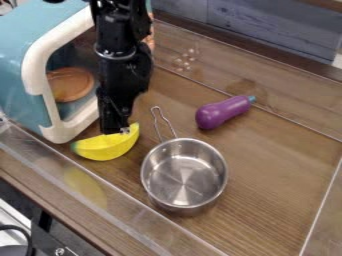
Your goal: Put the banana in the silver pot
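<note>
Camera view from the front: the gripper (pixel 118 128) points straight down, fingers at the rear edge of the banana (pixel 104 146). The banana sits low at the table (pixel 281 170) (whether lifted clear cannot be told), just left of the silver pot (pixel 185 175) and before the toy microwave (pixel 34 70); the purple eggplant (pixel 225 111) lies well apart.

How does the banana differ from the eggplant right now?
The banana is yellow; the eggplant is purple. The banana is at the tip of the gripper, beside the toy microwave; the eggplant lies alone, well clear of both. The banana is a curved crescent; the eggplant is straighter and plumper. The eggplant lies on the table; whether the banana is lifted clear of it cannot be told.
</note>
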Robot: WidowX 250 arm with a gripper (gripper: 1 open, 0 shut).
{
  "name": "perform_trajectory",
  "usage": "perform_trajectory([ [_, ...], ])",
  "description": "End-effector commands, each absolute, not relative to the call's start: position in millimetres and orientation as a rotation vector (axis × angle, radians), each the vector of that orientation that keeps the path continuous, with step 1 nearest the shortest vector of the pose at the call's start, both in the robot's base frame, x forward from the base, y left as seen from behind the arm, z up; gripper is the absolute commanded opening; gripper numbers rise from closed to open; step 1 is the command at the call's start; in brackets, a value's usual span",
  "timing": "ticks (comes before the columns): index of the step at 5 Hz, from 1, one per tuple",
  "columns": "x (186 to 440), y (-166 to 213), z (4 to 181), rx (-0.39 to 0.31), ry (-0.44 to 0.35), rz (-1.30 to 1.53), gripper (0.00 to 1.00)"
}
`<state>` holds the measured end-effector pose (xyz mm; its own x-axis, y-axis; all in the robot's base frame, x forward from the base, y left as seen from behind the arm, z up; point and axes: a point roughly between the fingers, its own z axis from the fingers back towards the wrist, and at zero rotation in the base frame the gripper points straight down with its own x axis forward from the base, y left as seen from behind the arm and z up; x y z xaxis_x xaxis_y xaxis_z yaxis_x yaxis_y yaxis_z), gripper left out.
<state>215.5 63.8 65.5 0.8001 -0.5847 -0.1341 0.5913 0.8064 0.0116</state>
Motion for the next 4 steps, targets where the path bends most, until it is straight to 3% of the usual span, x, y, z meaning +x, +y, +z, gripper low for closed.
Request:
perform_trajectory([
  [1, 218.2, 62.4, 78.7, 0.085, 0.089, -0.616, 0.00],
  [2, 216.3, 60.2, 82.0, 0.088, 0.087, -0.603, 0.00],
  [3, 217.1, 53.9, 73.8, 0.096, 0.081, -0.592, 1.00],
  [4, 216.8, 61.8, 80.8, 0.106, 0.072, -0.606, 1.00],
])
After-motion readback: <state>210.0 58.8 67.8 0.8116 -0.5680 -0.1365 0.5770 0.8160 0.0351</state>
